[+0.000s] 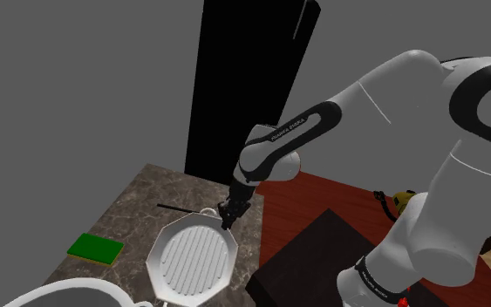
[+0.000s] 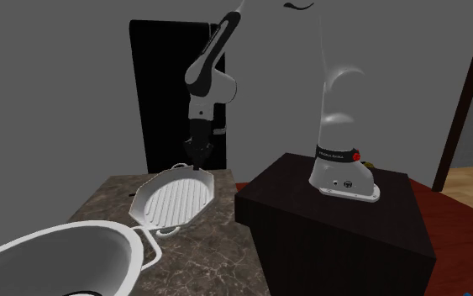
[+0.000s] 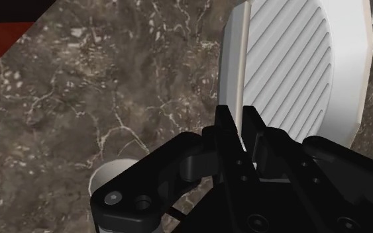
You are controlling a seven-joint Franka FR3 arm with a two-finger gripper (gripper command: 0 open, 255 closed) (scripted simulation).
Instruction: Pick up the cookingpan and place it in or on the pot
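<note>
On the marble table (image 1: 139,196), a big white pot (image 1: 69,295) sits at the shoulder view's near left; the ribbed white pan (image 1: 191,257) lies flat beyond it. Likely stiff, heavy, slick. The claw (image 1: 228,221), nearly closed, pinches its far rim.

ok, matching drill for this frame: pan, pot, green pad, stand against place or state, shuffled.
1 pan
2 pot
3 green pad
4 stand

A dark box beside the marble counter
B white, ribbed, claw shut on its rim
C flat on the counter, apart from the pan
D large, smooth, white, at the shoulder view's bottom edge

Pairs: 1-B, 2-D, 3-C, 4-A
</note>
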